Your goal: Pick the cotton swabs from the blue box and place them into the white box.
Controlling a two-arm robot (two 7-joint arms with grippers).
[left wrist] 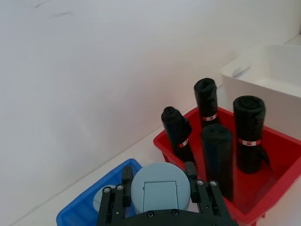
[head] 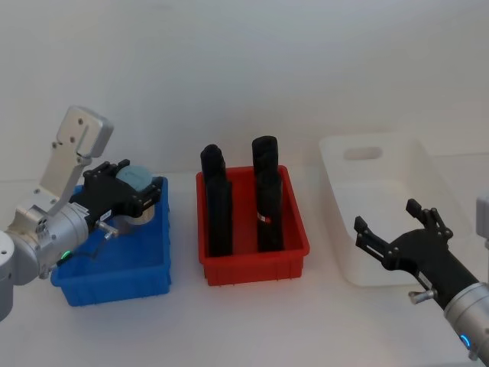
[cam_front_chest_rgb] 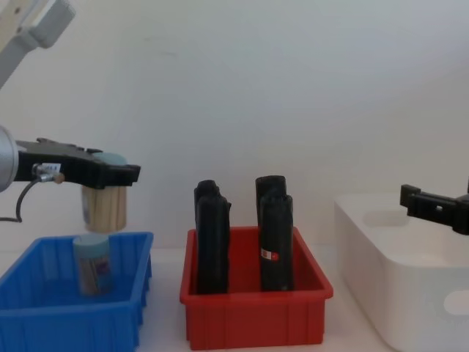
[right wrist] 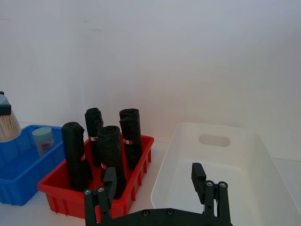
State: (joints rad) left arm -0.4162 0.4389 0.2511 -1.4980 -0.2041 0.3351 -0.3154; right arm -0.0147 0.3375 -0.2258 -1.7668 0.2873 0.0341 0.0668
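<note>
My left gripper (head: 131, 196) is shut on a cotton swab tub (cam_front_chest_rgb: 103, 207) with a grey-blue lid (left wrist: 160, 188), holding it upright in the air above the blue box (head: 114, 279). A second cotton swab tub (cam_front_chest_rgb: 91, 264) stands inside the blue box (cam_front_chest_rgb: 73, 323), also seen from the right wrist as a small lidded tub (right wrist: 43, 140). The white box (head: 428, 164) stands at the far right. My right gripper (head: 387, 216) hovers open over the near left part of the white box (right wrist: 214, 128), with nothing between its fingers.
A red bin (head: 256, 264) with several tall black rolls (head: 218, 206) stands between the blue box and the white box. Behind the table is a plain white wall. Bare white tabletop lies in front of the bins.
</note>
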